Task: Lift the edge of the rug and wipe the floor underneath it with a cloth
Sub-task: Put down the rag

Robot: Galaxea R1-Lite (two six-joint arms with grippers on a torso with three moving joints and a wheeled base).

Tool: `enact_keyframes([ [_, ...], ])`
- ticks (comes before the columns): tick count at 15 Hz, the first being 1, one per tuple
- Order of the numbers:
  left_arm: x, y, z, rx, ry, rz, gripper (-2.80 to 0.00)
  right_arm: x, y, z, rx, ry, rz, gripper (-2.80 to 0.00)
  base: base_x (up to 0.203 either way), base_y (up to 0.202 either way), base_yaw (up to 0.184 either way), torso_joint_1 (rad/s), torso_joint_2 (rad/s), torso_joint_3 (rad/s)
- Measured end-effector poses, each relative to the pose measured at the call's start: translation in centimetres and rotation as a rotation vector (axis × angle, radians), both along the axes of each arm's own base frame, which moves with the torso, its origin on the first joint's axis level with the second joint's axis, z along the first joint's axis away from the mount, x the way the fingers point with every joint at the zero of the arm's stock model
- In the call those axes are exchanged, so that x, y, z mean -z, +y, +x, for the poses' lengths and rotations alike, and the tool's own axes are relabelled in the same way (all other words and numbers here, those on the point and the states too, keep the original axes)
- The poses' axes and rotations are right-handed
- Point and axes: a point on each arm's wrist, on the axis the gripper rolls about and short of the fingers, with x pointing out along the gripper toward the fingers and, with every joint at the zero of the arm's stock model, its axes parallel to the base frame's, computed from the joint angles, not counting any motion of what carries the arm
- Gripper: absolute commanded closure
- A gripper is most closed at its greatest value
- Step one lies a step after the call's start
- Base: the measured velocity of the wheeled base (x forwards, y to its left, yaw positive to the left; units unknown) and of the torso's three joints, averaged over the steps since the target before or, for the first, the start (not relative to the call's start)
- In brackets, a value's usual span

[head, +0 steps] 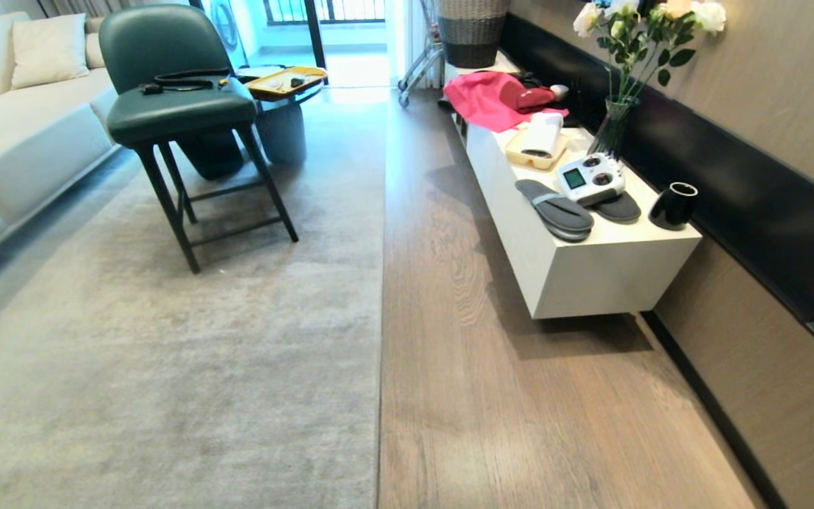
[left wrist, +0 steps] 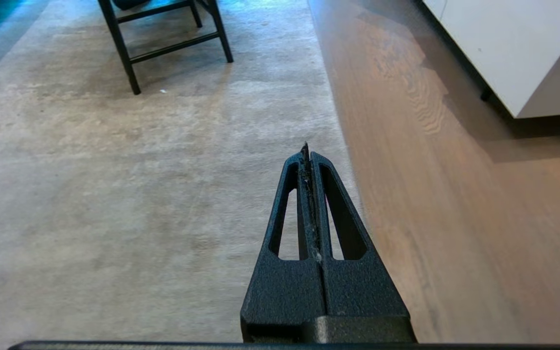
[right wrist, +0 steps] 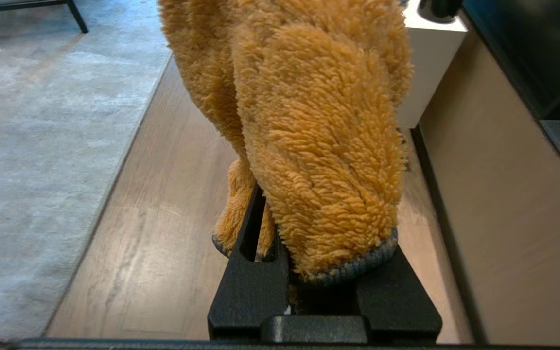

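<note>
Cloth (right wrist: 309,136): one, fluffy mustard, clamped in the right gripper (right wrist: 304,272) above the floor (right wrist: 163,233); head view catches only a corner.
Rug edge (head: 381,283): one straight line, flat, floor to its right.
Left gripper (left wrist: 309,165): clenched, empty, over the rug near its edge; wrist view only.
Chair (head: 181,106): one, far left.
Slippers (head: 555,208): two, on the white cabinet (head: 591,276).

My left gripper (left wrist: 309,160): matte black, grainy textured plastic. Two long tapered fingers (left wrist: 287,214), each with elongated triangular cut-out window. Pale lint along inner seam between jaws. Thick blocky base, dark bar across bottom edge. My right gripper (right wrist: 280,272): same black textured body, slotted finger, squared base, raised centre block.
</note>
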Motion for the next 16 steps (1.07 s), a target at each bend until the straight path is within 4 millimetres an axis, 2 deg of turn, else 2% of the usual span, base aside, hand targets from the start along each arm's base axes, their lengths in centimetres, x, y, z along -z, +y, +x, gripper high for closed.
enact_keyframes([
  [6, 0.00, 0.00, 0.00, -0.001, 0.000, 0.000, 0.00, 0.01, 0.00, 0.00, 0.001, 0.001, 0.000, 0.00, 0.000, -0.163, 0.000, 0.001, 0.00, 0.002],
  [16, -0.01, 0.00, 0.00, -0.001, -0.001, -0.003, 0.00, 0.00, 0.00, 0.00, 0.001, 0.000, 0.000, 0.00, 0.000, 0.000, 0.000, 0.000, 0.00, 0.000],
])
